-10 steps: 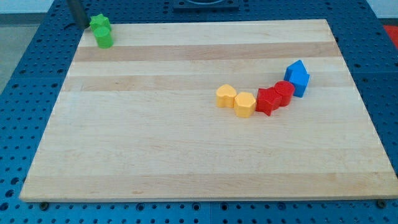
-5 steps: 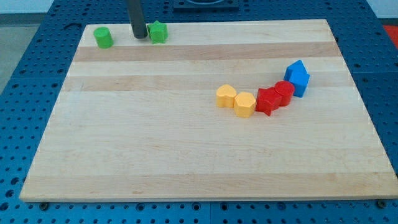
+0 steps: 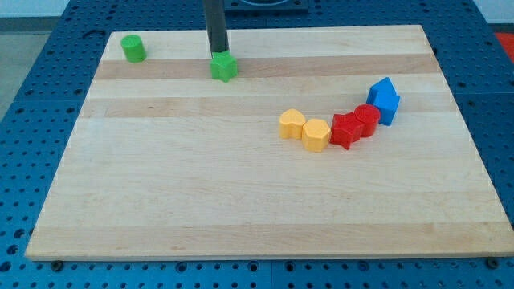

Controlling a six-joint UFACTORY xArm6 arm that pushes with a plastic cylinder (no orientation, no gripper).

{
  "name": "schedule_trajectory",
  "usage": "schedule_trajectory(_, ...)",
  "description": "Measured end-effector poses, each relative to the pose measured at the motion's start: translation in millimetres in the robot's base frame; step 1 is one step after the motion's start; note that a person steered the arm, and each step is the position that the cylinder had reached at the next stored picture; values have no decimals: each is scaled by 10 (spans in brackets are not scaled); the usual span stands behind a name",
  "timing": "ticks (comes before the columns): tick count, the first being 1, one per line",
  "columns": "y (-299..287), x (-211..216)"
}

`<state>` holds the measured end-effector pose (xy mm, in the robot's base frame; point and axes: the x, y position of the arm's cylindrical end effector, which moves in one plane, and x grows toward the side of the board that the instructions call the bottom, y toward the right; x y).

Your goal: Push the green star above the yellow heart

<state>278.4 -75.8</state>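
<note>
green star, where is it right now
The green star sits near the view's top, left of centre, just below my tip, well right of the green cylinder.

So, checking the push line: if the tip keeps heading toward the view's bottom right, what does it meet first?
My tip meets the green star, which sits right against it. Beyond that the yellow blocks probably come next.

My tip (image 3: 218, 53) touches the star (image 3: 224, 67) from the view's top; heart (image 3: 291, 124) lies toward the lower right.
</note>
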Motion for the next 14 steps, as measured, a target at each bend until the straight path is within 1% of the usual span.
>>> schedule_trajectory(1, 81, 39)
schedule_trajectory(2, -88, -271)
schedule_trajectory(3, -433, -197)
schedule_trajectory(4, -477, 72)
schedule_trajectory(5, -145, 193)
schedule_trajectory(7, 538, 717)
schedule_trajectory(8, 617, 773)
schedule_trajectory(12, 636, 774)
schedule_trajectory(14, 811, 779)
